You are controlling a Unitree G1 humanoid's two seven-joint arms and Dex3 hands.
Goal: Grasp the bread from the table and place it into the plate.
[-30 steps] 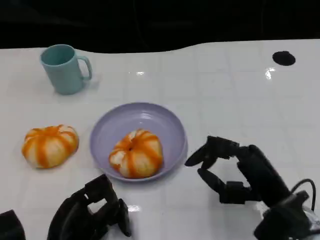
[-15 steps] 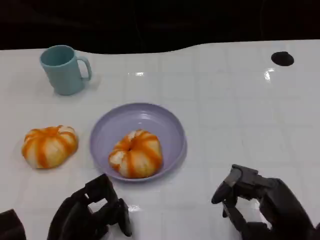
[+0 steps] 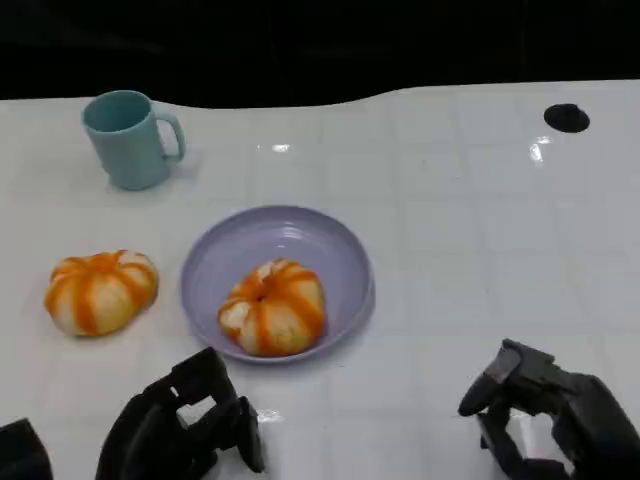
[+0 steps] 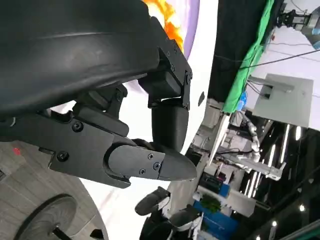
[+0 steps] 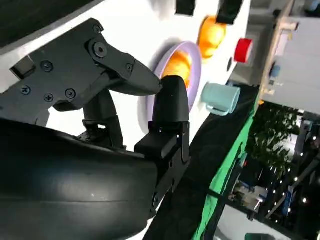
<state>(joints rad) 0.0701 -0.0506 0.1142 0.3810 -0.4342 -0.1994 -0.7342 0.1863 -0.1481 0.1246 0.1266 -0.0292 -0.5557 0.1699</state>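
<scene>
One orange-striped bread [image 3: 272, 307] lies inside the lilac plate [image 3: 330, 235] at the table's middle. A second striped bread [image 3: 100, 290] sits on the table left of the plate. My left hand [image 3: 180, 425] is low at the near edge, in front of the plate, holding nothing. My right hand [image 3: 545, 415] is at the near right corner, well clear of the plate, its fingers curved and apart around nothing. From behind the right hand [image 5: 100, 115], the right wrist view shows the plate [image 5: 192, 57] with its bread [image 5: 181, 62] and the other bread [image 5: 211, 32] beyond it.
A teal mug [image 3: 128, 138] stands at the back left. A black round spot [image 3: 567, 117] marks the table's far right. The table's back edge meets a dark background. White tabletop stretches right of the plate.
My right hand has drawn back from just right of the plate to the near right corner. Both breads, the plate and my left hand have stayed put.
</scene>
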